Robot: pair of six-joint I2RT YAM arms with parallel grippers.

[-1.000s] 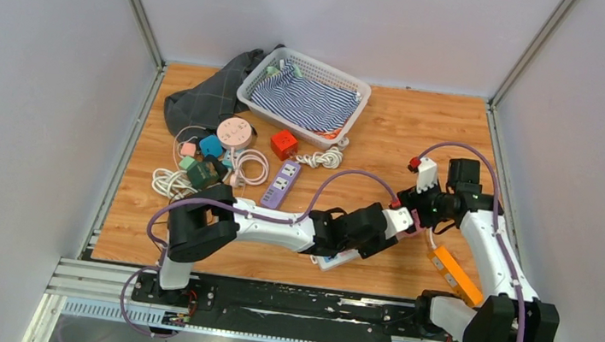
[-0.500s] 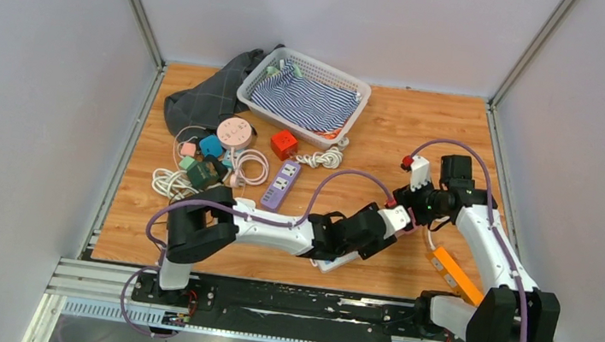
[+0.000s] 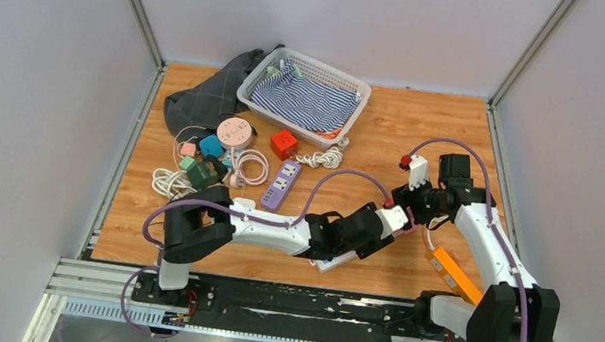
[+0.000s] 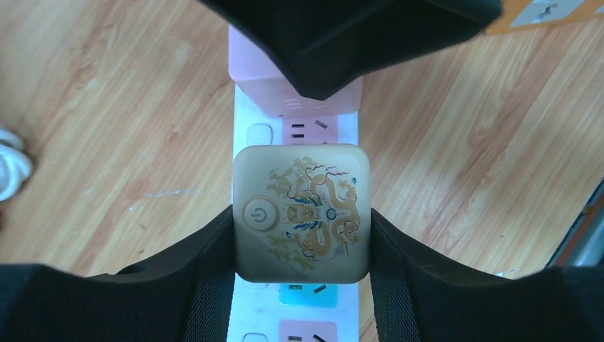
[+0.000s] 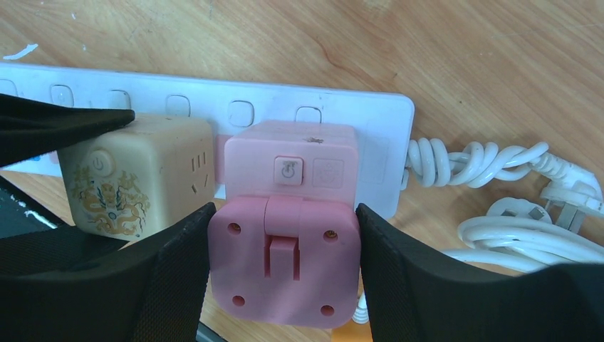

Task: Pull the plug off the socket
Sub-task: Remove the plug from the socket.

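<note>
From above, I am reaching both arms in over the white power strip (image 3: 337, 262), which is lying on the table (image 3: 389, 138) with only its near part showing from under my left arm. My left end effector (image 3: 386, 224) and right end effector (image 3: 412, 206) are meeting over the strip's far end. They are too crowded together for this view to show either grip.

Through my left wrist camera, I am judging the main danger to be the whole strip lifting with the pull if this hold slackens. My left end effector is clenched on the beige dragon cube (image 4: 300, 212), one finger pressing each side and the jaws standing roughly half apart. The cube is sitting on the strip, with the pink plug (image 4: 295, 96) just beyond it.

Through my right wrist camera, the pink plug is sitting in the strip's socket at the end nearest the coiled white cord (image 5: 513, 206), just beside the beige cube. I am expecting trouble if I pull at a tilt, since the pins could bind. My fingers could also slide off the smooth sides. My right end effector is grasping the pink plug, jaws fairly wide, with a finger against each side.
</note>
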